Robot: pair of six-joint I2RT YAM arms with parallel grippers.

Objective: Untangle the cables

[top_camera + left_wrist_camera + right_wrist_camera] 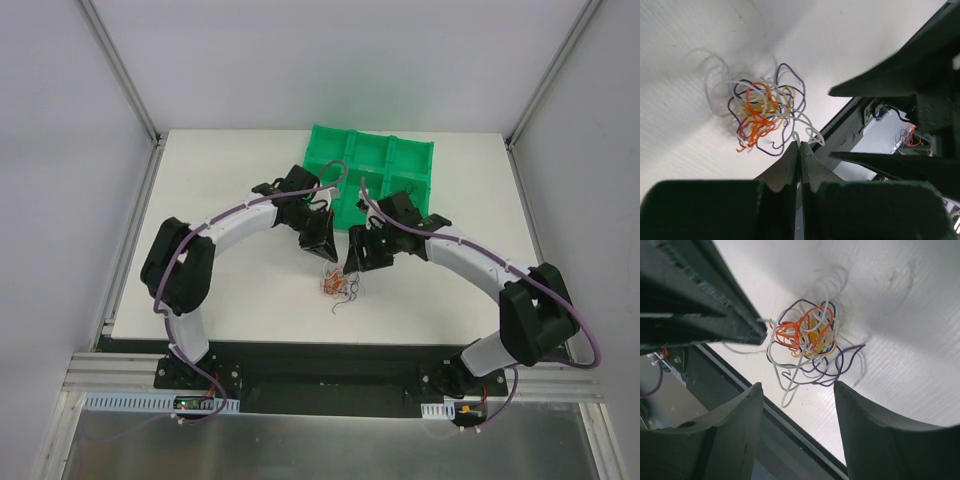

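Pinching a white strand of the cables (762, 112), our left claw (799, 145) is clenched. Our right claw (797, 387) hangs released.

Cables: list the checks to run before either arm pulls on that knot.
1. Left tool shut: ok.
2. White strand pinched in it: cannot tell; it reaches the tip.
3. Right tool open, nothing held: ok.
4. Cables separated: not ok, one tangled clump.
5. Clump on the table, apart from the green tray: ok.
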